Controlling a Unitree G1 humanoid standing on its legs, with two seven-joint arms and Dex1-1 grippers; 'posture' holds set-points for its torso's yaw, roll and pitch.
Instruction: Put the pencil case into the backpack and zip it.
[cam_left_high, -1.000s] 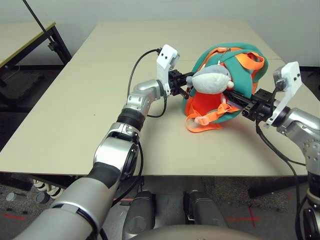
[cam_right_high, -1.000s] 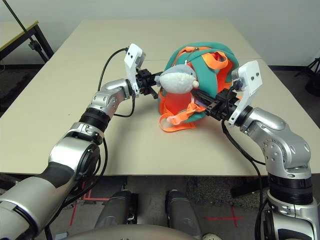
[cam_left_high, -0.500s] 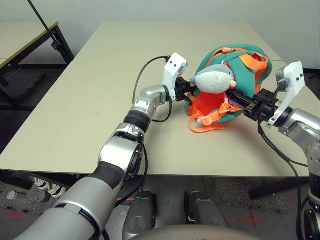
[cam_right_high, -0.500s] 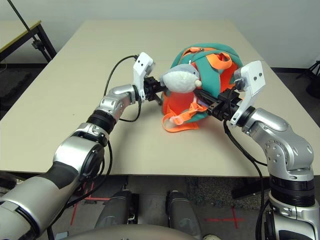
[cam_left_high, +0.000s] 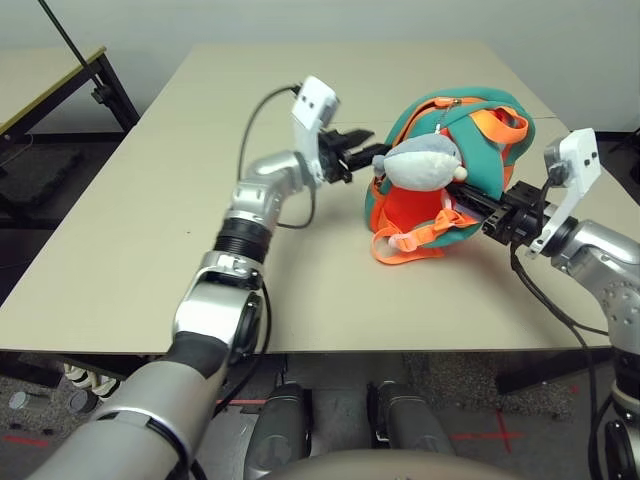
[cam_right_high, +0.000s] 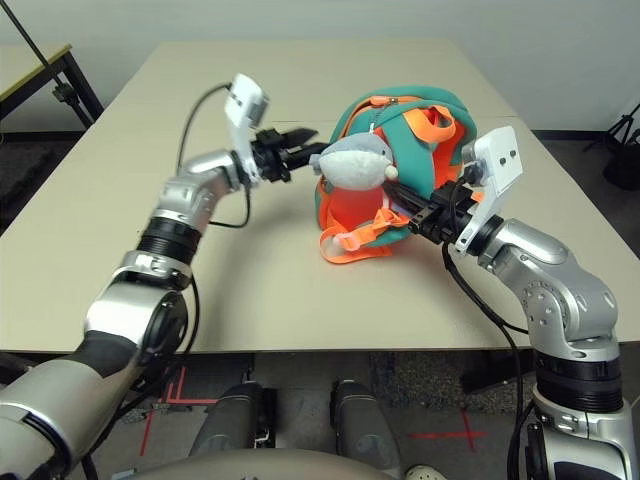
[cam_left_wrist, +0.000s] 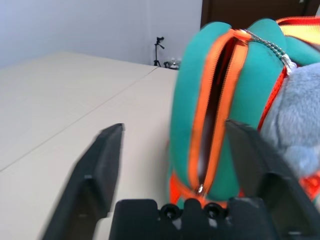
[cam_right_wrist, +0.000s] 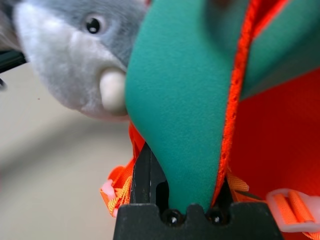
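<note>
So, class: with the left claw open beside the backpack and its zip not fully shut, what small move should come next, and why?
Probably bring the open left claw back to the zip pull and close on it. The orange zip on the backpack still gapes, while the right claw pinches a teal flap, steadying the bag.

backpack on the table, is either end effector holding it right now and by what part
The right end effector is shut on a teal fabric flap with orange edging of the small teal-and-orange backpack. The left end effector is open beside it, holding nothing.
</note>
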